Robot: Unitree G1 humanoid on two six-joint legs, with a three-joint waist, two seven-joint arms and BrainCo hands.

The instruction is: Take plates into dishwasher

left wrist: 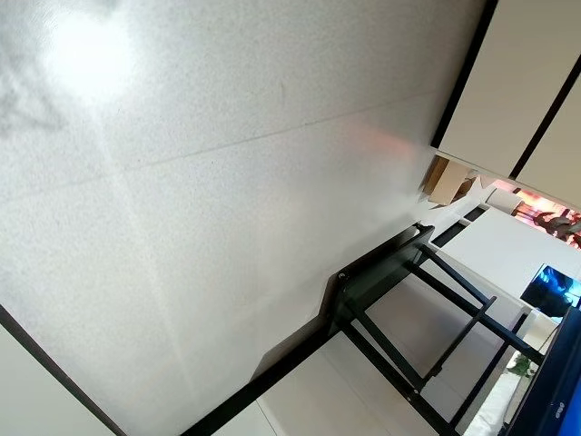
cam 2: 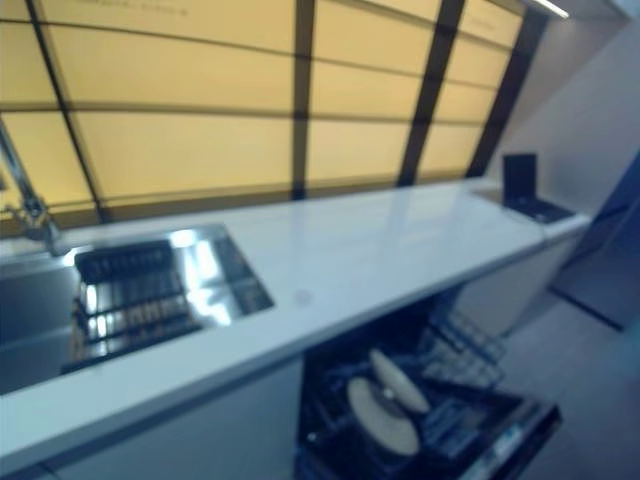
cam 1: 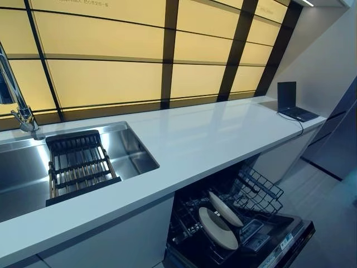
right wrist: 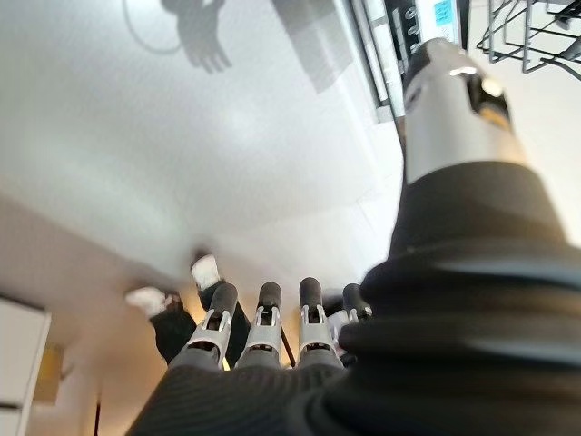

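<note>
White plates (cam 1: 218, 222), two, stand on edge in the lower rack (cam 1: 192, 215) of the open dishwasher (cam 1: 279, 245) under the counter (cam 1: 195, 139). Right hand (right wrist: 272, 327) shows only in its wrist view, fingers straight, holding nothing. Sink (cam 1: 131, 153) with drying rack (cam 1: 78, 164), laptop (cam 1: 293, 103) far right.

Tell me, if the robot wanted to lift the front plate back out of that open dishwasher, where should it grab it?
Probably by the top rim of the front plate, coming from above. It stands tilted on edge in the lower rack, a second plate close behind, so only the upper edge looks free for a pinch.
</note>
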